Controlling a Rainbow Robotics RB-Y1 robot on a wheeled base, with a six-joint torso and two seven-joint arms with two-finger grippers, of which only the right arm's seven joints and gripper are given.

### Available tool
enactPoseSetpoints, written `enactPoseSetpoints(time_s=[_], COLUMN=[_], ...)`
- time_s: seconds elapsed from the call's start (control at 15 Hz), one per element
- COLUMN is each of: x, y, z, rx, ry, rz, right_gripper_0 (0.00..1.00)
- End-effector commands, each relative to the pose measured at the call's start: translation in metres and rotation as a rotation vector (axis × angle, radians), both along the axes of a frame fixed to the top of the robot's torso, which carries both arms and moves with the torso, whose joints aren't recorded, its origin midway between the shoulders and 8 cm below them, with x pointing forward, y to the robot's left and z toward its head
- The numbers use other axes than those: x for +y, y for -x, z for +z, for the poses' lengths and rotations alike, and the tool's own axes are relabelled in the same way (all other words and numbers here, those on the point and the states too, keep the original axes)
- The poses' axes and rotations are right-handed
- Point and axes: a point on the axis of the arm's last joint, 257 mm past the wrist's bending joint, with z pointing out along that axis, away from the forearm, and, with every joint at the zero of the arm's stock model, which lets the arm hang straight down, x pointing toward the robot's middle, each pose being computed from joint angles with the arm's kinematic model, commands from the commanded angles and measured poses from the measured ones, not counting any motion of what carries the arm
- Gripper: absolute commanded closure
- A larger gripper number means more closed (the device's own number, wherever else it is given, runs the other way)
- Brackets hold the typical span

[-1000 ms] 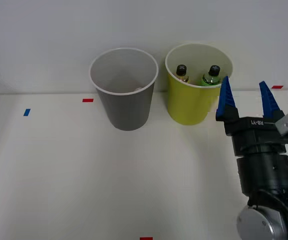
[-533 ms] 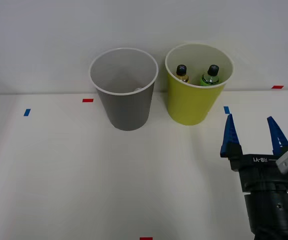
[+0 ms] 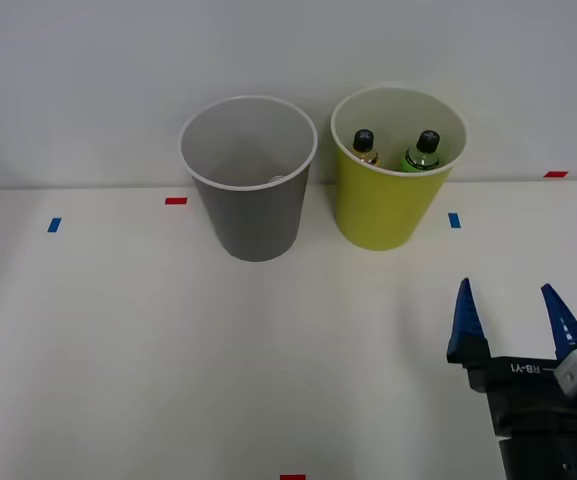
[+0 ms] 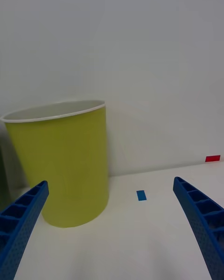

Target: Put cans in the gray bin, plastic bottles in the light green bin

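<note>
The right pincer stands wide and holds nothing, well above the surface. Ahead of it and a little to its left is the light green bin, with both plastic bottles upright inside. The gray bin is farther left, beside the green one. No can lies on the surface, so the work seems finished.

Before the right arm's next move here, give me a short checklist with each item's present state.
1. Both plastic bottles inside the light green bin: ok.
2. Right gripper empty, jaws open: ok.
3. Gripper apart from both bins: ok.
4. Gray bin upright: ok.
5. Cans inside the gray bin: cannot tell, its bottom is unclear.
6. Bottles or cans left on the table: none seen, ok.
</note>
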Motion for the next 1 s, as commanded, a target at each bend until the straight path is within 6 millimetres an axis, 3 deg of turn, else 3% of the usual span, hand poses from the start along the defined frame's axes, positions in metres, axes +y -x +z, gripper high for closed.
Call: enactPoseSetpoints(time_s=[0.07,0.33,0.73,1.0], x=[0.001,0.001,0.006,0.011], y=[0.005,0.016,0.053,0.062], z=[-0.023,-0.039,-0.055,-0.067], rx=[0.028,-0.01,0.021,0.062], ry=[0.033,0.021,-0.011,0.009], rz=[-0.039,-0.057,0.052,0.081], right_gripper_0=[0.09,0.09,0.09,0.09])
